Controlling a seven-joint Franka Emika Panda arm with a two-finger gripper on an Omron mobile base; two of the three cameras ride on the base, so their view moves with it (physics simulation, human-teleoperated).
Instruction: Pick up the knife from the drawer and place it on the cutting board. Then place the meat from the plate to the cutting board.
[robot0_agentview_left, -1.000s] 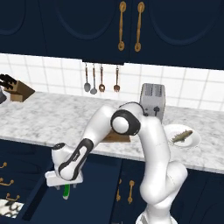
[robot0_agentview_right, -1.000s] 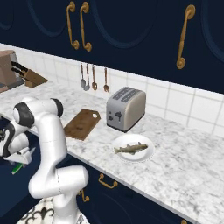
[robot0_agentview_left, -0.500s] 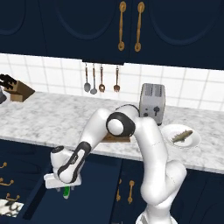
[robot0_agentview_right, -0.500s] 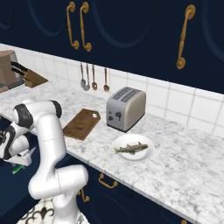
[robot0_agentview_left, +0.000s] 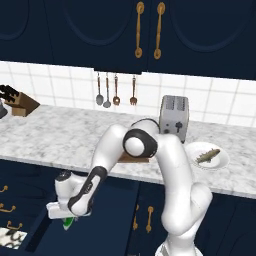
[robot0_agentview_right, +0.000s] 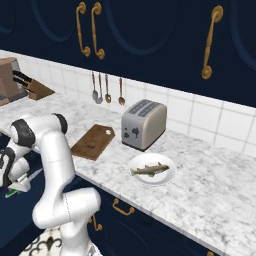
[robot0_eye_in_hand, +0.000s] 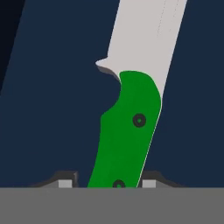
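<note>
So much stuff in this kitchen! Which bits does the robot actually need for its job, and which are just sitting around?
Needed:
knife, between the gripper fingertips
drawer
cutting board
plate
fish on the plate

Just sitting around:
toaster
knife block
hanging utensils

Green-handled knife (robot0_eye_in_hand: 127, 135) over navy drawer (robot0_eye_in_hand: 52, 113)

The knife (robot0_eye_in_hand: 131, 109) runs off the hand view at 12 o'clock, its blade tip cut away. In the left base view the hand (robot0_agentview_left: 67, 216) covers all but a green sliver of it. The cutting board (robot0_agentview_left: 134, 158) lies mostly behind the arm.
</note>
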